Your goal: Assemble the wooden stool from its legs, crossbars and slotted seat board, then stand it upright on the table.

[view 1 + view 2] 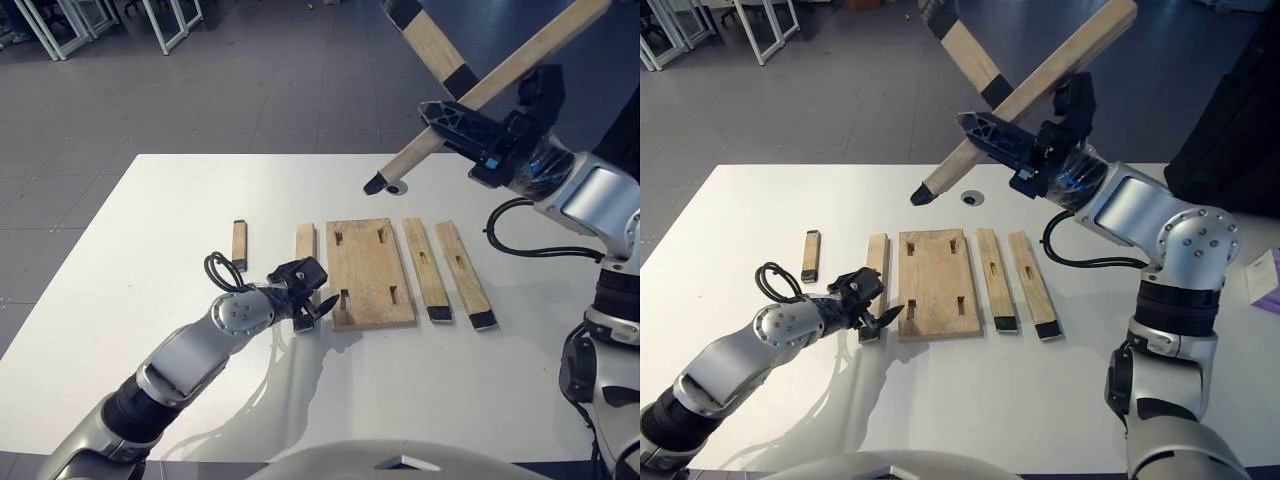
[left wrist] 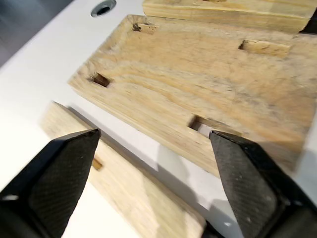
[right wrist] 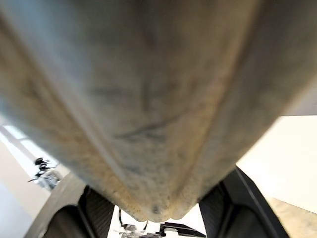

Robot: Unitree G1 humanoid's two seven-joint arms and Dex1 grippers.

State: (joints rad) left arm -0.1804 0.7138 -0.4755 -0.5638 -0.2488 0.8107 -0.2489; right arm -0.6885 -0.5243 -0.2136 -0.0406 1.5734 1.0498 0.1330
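The slotted seat board [image 1: 370, 272] lies flat mid-table. Two black-tipped legs [image 1: 427, 268] [image 1: 465, 260] lie beside it on its right. A third leg [image 1: 305, 243] lies along its left edge, and a smaller bar [image 1: 239, 245] lies farther left. My left gripper [image 1: 314, 311] is open, low over the near end of the third leg and by the board's [image 2: 198, 84] near left corner. My right gripper [image 1: 455, 118] is raised over the table's back right, shut on a leg with a crossbar joined to it. That wood [image 3: 148, 99] is very close in the right wrist view.
A round cable hole [image 1: 397, 187] is in the white table [image 1: 150, 260] behind the board, under the lower tip of the held leg. A purple object [image 1: 1262, 280] sits at the far right edge. Metal frames [image 1: 165, 20] stand on the floor behind.
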